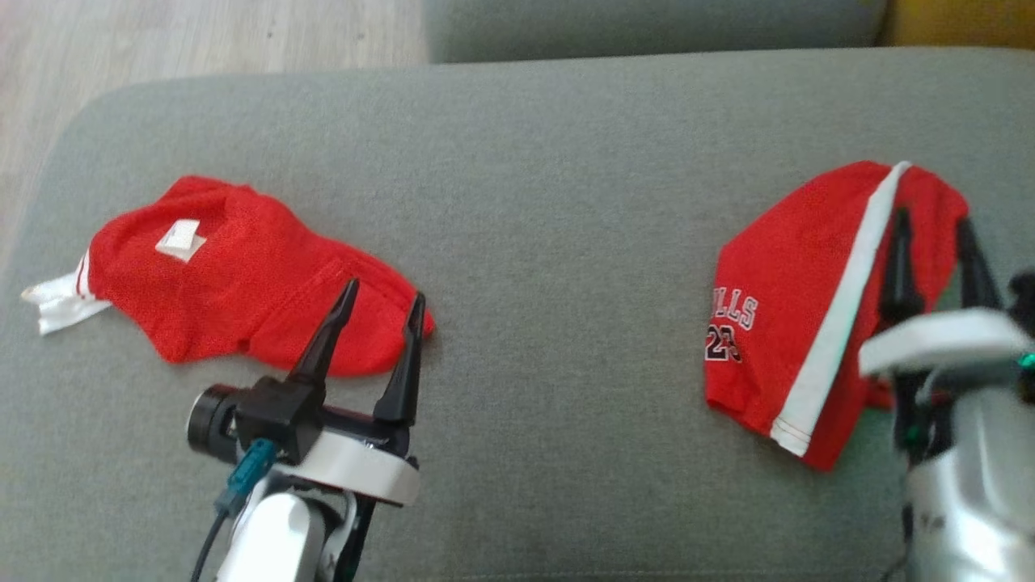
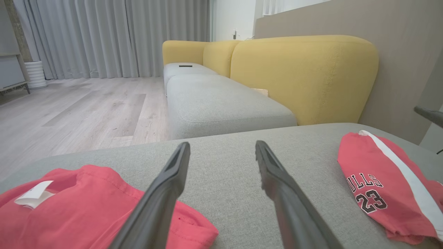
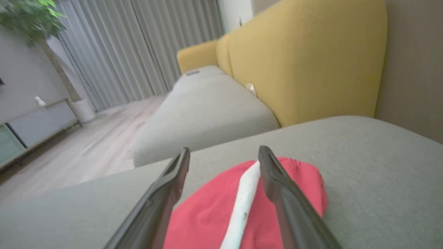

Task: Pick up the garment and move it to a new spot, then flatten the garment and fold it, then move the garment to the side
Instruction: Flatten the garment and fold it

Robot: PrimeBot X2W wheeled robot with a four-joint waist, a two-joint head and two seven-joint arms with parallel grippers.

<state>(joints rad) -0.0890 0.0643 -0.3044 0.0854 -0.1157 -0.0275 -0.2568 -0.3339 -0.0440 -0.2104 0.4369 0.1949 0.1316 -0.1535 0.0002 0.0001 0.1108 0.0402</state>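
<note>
Two red garments are seen on the grey cushion (image 1: 550, 202): a crumpled garment (image 1: 242, 275) at the left, with the left gripper (image 1: 386, 291) at its near edge, and striped shorts (image 1: 792, 299) at the right, beneath the right gripper (image 1: 931, 218). The cloth is judged light, soft and limp, best pinched at a hem or corner. Both grippers are held low, pointing forward, fingers spread apart, with nothing gripped.

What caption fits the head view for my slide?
Open left end effector over a red garment; open right end effector over red shorts, both on a grey cushion.
</note>
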